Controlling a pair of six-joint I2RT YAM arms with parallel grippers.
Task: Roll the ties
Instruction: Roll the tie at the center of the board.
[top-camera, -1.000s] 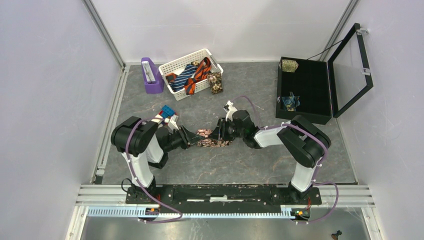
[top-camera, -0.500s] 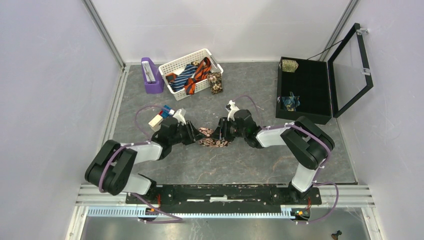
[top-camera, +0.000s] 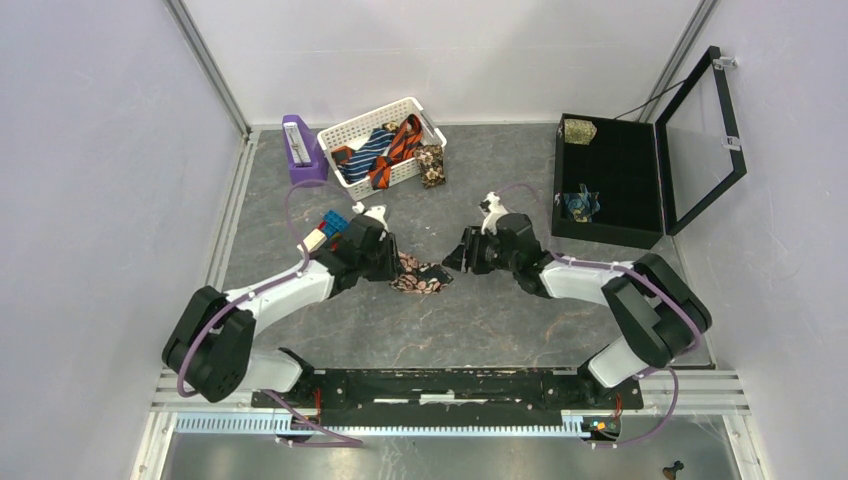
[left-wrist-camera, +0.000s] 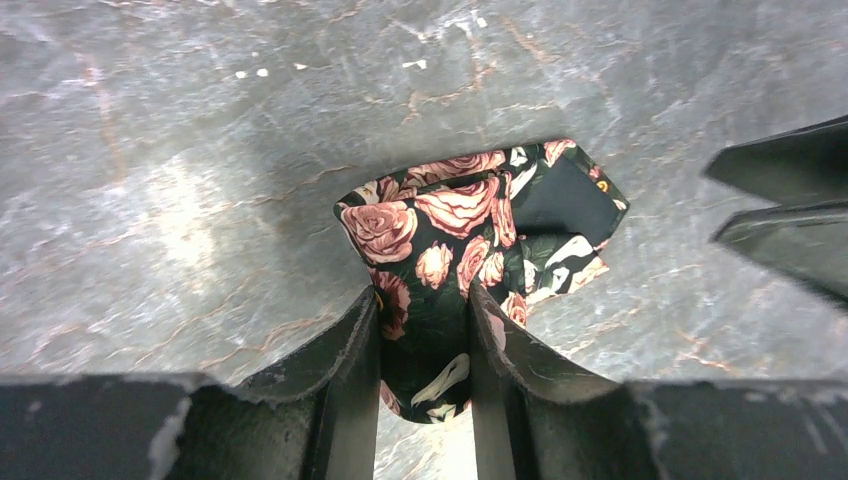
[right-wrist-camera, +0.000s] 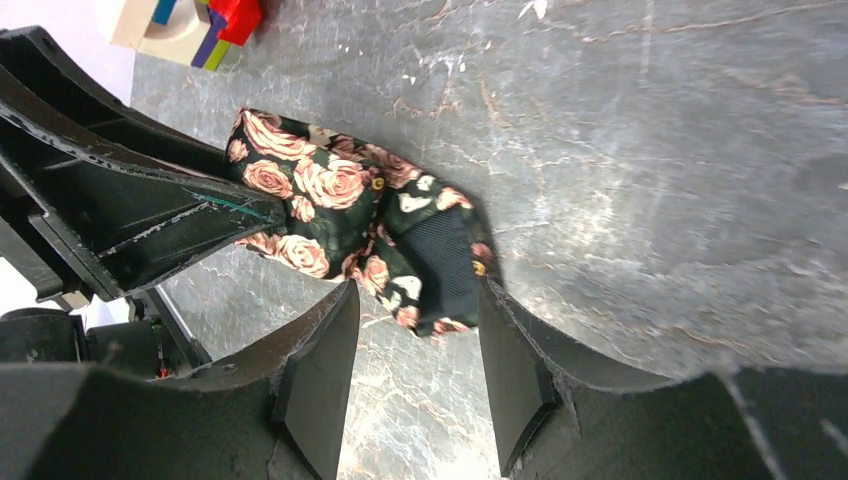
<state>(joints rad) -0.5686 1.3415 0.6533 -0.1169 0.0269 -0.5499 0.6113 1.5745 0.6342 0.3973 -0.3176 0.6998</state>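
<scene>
Biggest clue to the score first: the black case (top-camera: 628, 160) at the far right stands open, and only two rolled ties (top-camera: 578, 130) sit in its compartments, one at the far end, one (top-camera: 578, 205) nearer. The white basket (top-camera: 350, 128) at the back holds a heap of loose ties (top-camera: 380, 150), striped ones among them, with another (top-camera: 430, 166) slumped at its corner. So it's early days, I'd say, with most of the rolling left.

Down to the action: the flowered tie (top-camera: 420, 280) lies bunched on the worktop (top-camera: 480, 320) between the two arms, folded over itself but not a tidy roll (more a crumple than a coil). The left pincer (left-wrist-camera: 420, 312) is clamped on one end of it, fabric squeezed between the fingers. The right pincer (right-wrist-camera: 418, 292) stands apart, jaws wide, the tie's other end just in front of its tips and not gripped. This one looks mid-roll at best.

The setting: pale walls on three sides, a grey marbled worktop, glossy with rust-coloured veins. A purple stand (top-camera: 300, 150) sits left of the basket, and toy blocks (top-camera: 328, 226) sit beside the left arm.
</scene>
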